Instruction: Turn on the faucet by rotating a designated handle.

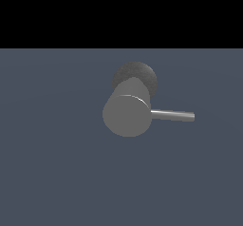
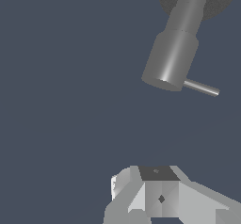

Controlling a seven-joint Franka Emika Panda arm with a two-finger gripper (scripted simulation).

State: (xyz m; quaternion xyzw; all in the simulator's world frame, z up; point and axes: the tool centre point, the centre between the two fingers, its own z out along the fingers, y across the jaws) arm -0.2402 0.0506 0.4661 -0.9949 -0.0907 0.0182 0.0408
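Note:
In the exterior view the faucet (image 1: 127, 115) is a thick grey cylinder with its round flat face toward the camera, standing on a darker round base (image 1: 142, 75). The handle (image 1: 173, 115), a thin straight grey rod, sticks out sideways toward the exterior view's right. The wrist view shows the faucet (image 2: 173, 56) tilted and the handle (image 2: 201, 87) jutting from its lower end. My gripper (image 2: 160, 185) shows only in the wrist view, well apart from the faucet. Its fingers meet along a centre seam, shut on nothing.
A flat blue-grey floor (image 1: 57, 163) lies all around the faucet. A black band fills the top of the exterior view. No other objects show.

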